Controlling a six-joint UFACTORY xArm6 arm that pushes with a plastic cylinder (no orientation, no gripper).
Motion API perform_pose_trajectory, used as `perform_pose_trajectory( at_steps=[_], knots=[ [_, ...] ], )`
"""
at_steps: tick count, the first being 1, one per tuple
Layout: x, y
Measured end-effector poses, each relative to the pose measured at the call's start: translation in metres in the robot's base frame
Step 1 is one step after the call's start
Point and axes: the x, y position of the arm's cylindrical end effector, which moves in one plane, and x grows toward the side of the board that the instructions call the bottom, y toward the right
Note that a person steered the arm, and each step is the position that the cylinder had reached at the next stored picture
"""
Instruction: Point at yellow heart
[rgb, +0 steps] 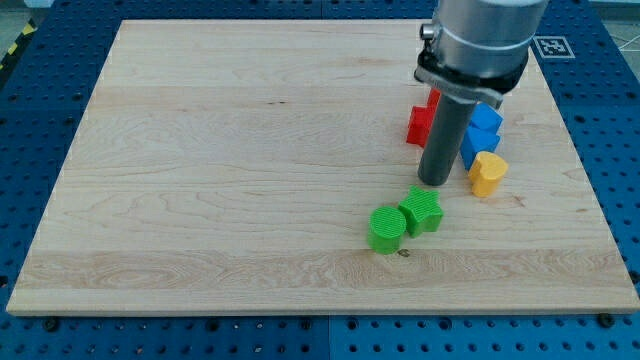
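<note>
The yellow heart (488, 173) lies on the wooden board (250, 150) at the view's right, just below two blue blocks (481, 132). My tip (434, 183) is down on the board a short way left of the yellow heart, with a small gap between them. A red block (421, 121) sits behind the rod, partly hidden by it. A green star-shaped block (423, 210) lies just below my tip, and a green cylinder (386, 229) touches it on its lower left.
The arm's grey body (480, 40) hangs over the board's upper right. The board's right edge (590, 190) runs well to the right of the yellow heart. A blue pegboard table (40, 120) surrounds the board.
</note>
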Motion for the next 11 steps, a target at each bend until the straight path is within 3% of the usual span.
perform_pose_trajectory(
  at_steps=[2, 5, 8, 10, 11],
  knots=[
    [0.050, 0.009],
    [0.056, 0.104],
    [0.028, 0.138],
    [-0.024, 0.117],
    [-0.028, 0.083]
  ],
)
